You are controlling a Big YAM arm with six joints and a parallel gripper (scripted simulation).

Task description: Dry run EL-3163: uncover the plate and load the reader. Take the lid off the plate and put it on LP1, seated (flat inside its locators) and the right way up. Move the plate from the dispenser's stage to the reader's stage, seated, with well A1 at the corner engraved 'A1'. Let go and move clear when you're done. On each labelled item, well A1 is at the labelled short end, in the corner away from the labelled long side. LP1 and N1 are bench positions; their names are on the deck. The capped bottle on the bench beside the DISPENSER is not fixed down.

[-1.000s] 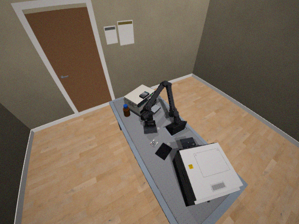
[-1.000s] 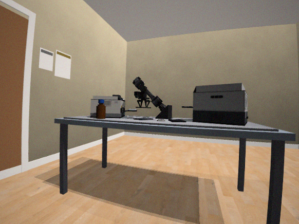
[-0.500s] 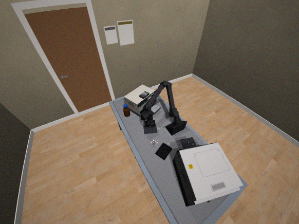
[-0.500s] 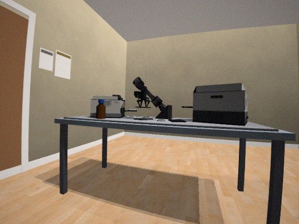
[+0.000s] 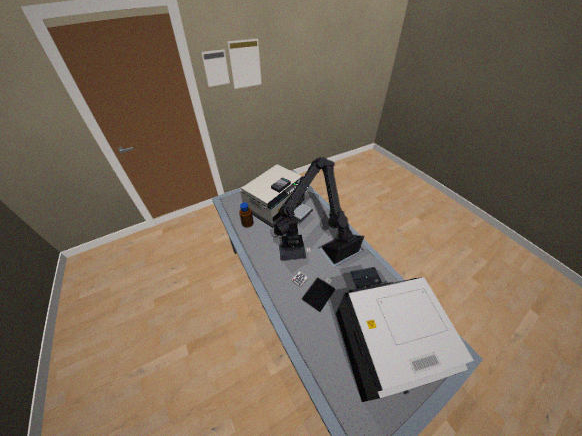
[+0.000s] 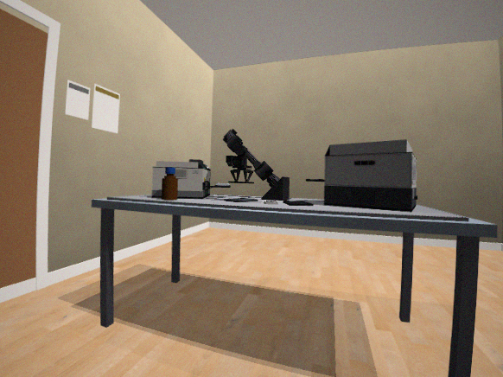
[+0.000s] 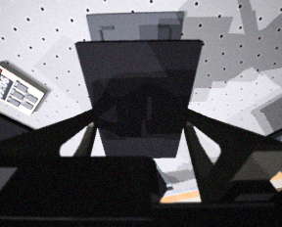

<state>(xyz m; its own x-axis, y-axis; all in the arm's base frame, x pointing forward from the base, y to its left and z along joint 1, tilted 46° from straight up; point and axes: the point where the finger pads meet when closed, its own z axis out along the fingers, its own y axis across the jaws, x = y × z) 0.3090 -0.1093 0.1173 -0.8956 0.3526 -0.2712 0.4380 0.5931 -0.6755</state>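
My gripper (image 5: 293, 241) (image 6: 241, 181) (image 7: 140, 113) is shut on the dark lid (image 6: 241, 182) (image 7: 142, 64), holding it roughly level above the bench. Below it lies a flat grey-black nest (image 6: 235, 200) (image 7: 115, 24), apparently LP1; its name is not readable. In the wrist view the nest shows beyond the lid's far edge, and the lid hides the rest. The pale plate (image 5: 303, 212) (image 6: 223, 185) sits uncovered on the stage of the dispenser (image 5: 265, 190) (image 6: 181, 182). The stage of the reader (image 5: 410, 330) (image 6: 367, 173) juts out dark (image 5: 365, 276) (image 6: 315, 180).
The brown bottle (image 5: 246, 217) (image 6: 169, 187) with a blue cap stands upright beside the dispenser. A black pad (image 5: 318, 294) (image 6: 298, 202) and a small white patterned item (image 5: 299, 278) (image 7: 24, 93) lie between arm base (image 5: 342, 249) (image 6: 278, 190) and the bench's bottle-side edge.
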